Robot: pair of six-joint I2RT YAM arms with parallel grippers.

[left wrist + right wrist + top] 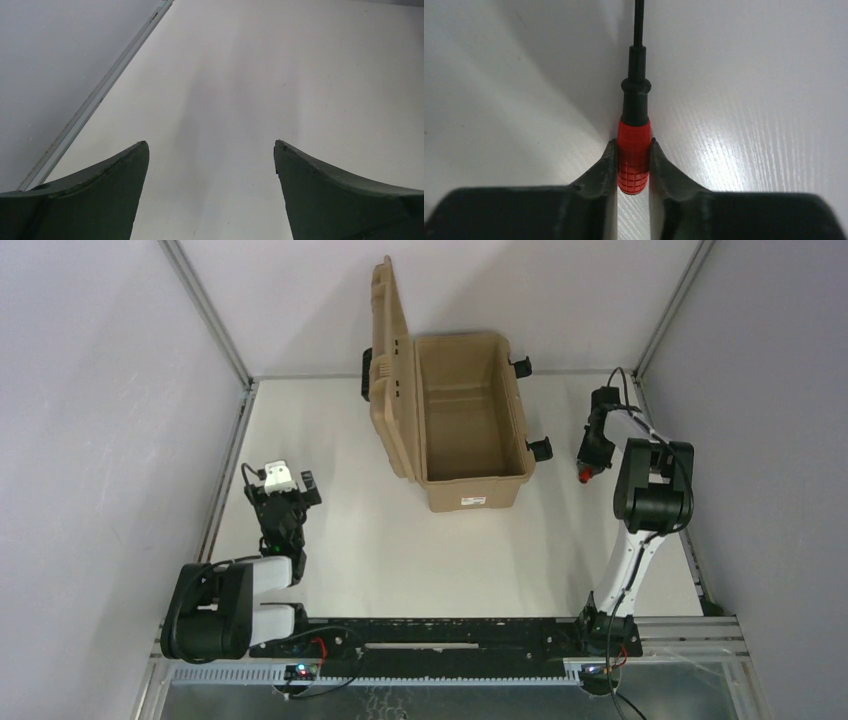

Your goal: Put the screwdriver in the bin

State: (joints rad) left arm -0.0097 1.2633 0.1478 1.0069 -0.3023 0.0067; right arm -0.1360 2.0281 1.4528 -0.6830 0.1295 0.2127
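The screwdriver (635, 100) lies on the white table, its red handle toward the wrist camera and its thin black shaft pointing away. My right gripper (634, 144) is shut on the red handle, one finger pressed to each side. From above, the right gripper (590, 462) stands just right of the bin (470, 492), with the handle's red end (585, 477) showing below it. The bin is a tan case, open, with its lid (392, 370) standing up on the left and its inside bare. My left gripper (211, 145) is open over bare table, far left of the bin.
Black latches (540, 449) stick out of the bin's right side, close to the right arm. Grey walls and a metal frame rail (232, 450) close in the table on the left, back and right.
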